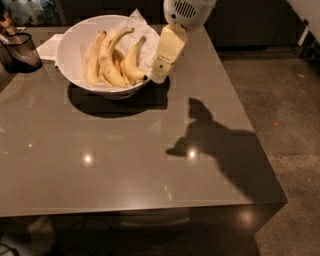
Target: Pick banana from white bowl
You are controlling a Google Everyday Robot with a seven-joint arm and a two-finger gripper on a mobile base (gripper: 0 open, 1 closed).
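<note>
A broad grey glossy surface [125, 170] fills most of the camera view, with the arm's shadow [220, 142] cast across its right half. At the far left stands the white bowl [67, 50], wide and round, lined with crumpled white paper [140, 22]. A dark see-through container [20, 50] sits just beyond it at the far-left edge.

The pincer [160, 74], a cream-coloured piece hanging from the white wrist housing [185, 10], slants down to the bowl's right rim. I cannot tell whether it is open or closed, and it appears to hold nothing.

Two longer speckled bananas [106, 60] lie in the middle of the bowl. The banana [132, 62], shorter, plump and strongly curved, lies rightmost among them, its blackened tip near the right rim and its stem pointing far.

It sits just left of the pincer's end, near but seemingly not touching.

The banana should be light, with a soft, bruisable body and a smooth skin that may slip. Its thick middle looks like the best place to grip, squeezed gently across the curve. The neighbouring fruit on its left leaves little room, and the paper could snag.
</note>
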